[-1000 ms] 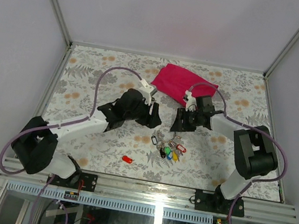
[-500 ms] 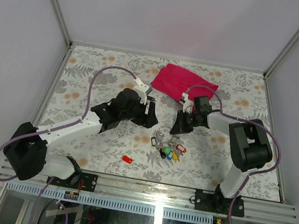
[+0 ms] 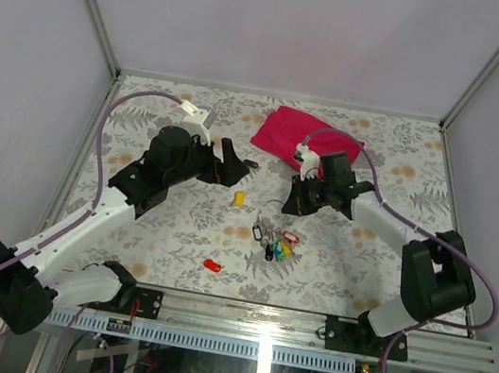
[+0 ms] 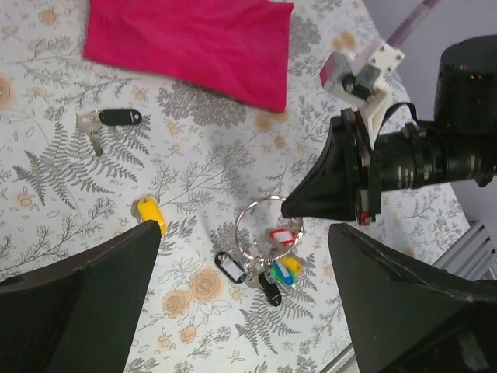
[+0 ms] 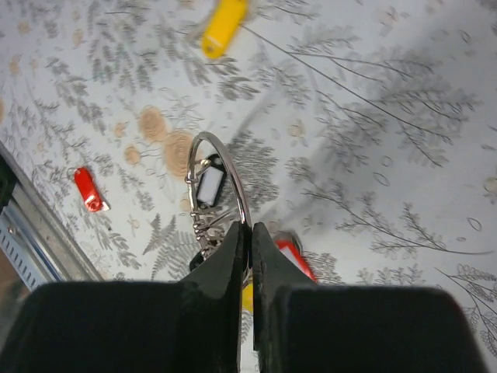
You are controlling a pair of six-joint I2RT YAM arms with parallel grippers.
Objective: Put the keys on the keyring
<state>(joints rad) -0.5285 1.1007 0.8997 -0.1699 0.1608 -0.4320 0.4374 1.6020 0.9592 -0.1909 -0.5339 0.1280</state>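
Left gripper [image 3: 239, 166] spread wide, pointing 3 o'clock, right gripper [image 3: 291, 207] angled toward 8 o'clock, pinched on keyring [image 5: 203, 134].

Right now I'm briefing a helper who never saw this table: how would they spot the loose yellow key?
Start at the magenta cloth at the far side and come toward the near rail. The yellow key lies alone, left of the keyring pinched by the right gripper. It is the only loose yellow piece; the red key lies much closer to that rail.
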